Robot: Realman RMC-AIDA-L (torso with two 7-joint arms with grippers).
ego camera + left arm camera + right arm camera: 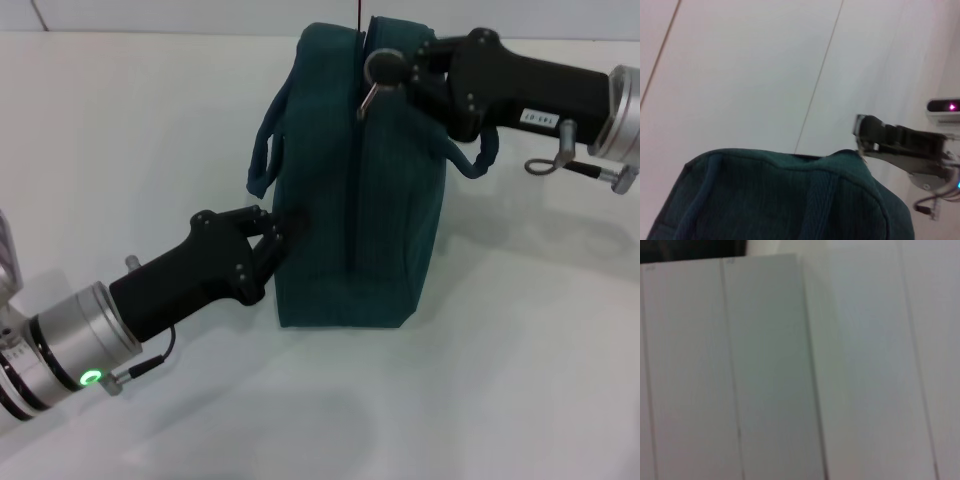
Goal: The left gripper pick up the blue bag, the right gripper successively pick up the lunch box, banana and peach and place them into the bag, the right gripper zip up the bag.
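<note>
- We count one blue bag [350, 200], standing upright on the white counter [500, 380], and two arms, one at each side of it.
- We see two loop handles in the head view: one [268, 150] hangs down the bag's left face, the other [478, 160] shows beside the right arm.
- The left pincer [283, 232] presses against the bag's lower left side; its fingertips merge with the dark fabric, but they are nearly closed.
- The right pincer [392, 72] sits at the bag's top edge, clenched on the metal ring pull [368, 98] of the zipper.
- No lunch box, banana or peach shows in any view.
- The left wrist view shows the bag's top [790, 200] from below, with the right pincer [865, 135] beyond it.
- The right wrist view shows only pale wall panels [765, 365], nothing of the bag.
</note>
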